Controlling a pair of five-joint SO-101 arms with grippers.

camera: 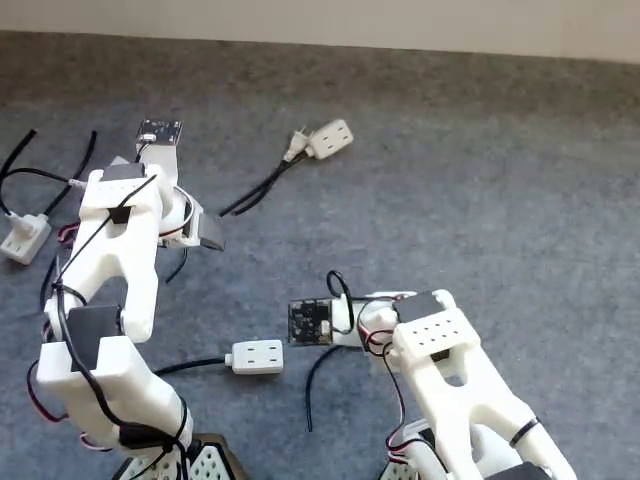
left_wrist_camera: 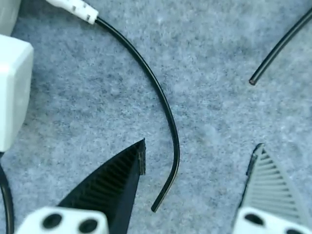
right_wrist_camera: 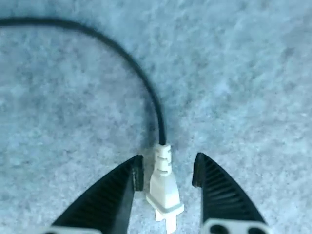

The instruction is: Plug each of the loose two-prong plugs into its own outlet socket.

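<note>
My right gripper (right_wrist_camera: 167,162) is open and low over the carpet, its two dark fingers (right_wrist_camera: 122,192) straddling a white two-prong plug (right_wrist_camera: 163,187) with a small gap on each side. The plug's black cord (right_wrist_camera: 146,87) curves away from it. My left gripper (left_wrist_camera: 200,148) is open above a loose black cord end (left_wrist_camera: 165,185), near a white plug (left_wrist_camera: 73,7) and a white socket block (left_wrist_camera: 12,92). In the high view, the left gripper (camera: 197,235) hangs at the left. White outlet sockets lie at the front (camera: 257,357), the far middle (camera: 332,138) and the far left (camera: 22,238).
A plug (camera: 297,147) with a black cord lies right beside the far socket. Black cords (camera: 50,180) loop over the grey carpet at the left. The right arm (camera: 440,350) fills the lower right. A second cord end (left_wrist_camera: 252,81) lies near the left gripper.
</note>
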